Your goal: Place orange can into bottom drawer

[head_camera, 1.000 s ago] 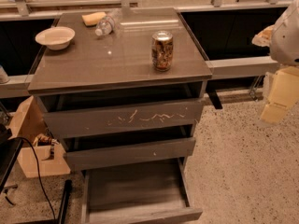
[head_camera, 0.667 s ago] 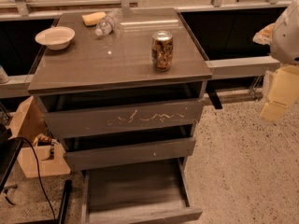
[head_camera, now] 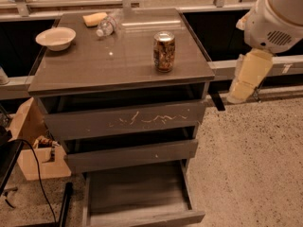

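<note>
1. Currently the small brown-orange and white patterned drink can (head_camera: 164,51) stands upright on the grey-brown cabinet top (head_camera: 118,67), toward its right side, untouched.
2. Cream-coloured gripper (head_camera: 247,77) hangs off the white robot arm (head_camera: 277,18), out past the cabinet's right edge and above top level. It is well apart from the can. It is open; it carries nothing that I can see.
3. Change: against the views of a second ago the arm and gripper have shifted left, toward the cabinet. Can, drawers and clutter have not moved.
4. Meaning, as a judgement: the reach for the can is only starting. Grasp is not done and nothing is lifted.
5. Bottom drawer (head_camera: 137,193), a wide shallow grey-brown tray, is pulled out with its inside bare, so no opening step looks needed.
6. Above it, the drawer with the plain front (head_camera: 132,155) sits slightly out, and the white-scratched drawer front (head_camera: 128,119) above that is nearly flush.
7. Other stuff at the back left of the top: white round bowl (head_camera: 56,38), clear plastic bottle (head_camera: 108,25) on its side, yellow sponge (head_camera: 94,19). All are well apart from the can.
8. Next likely needs the gripper brought over to the can.
</note>
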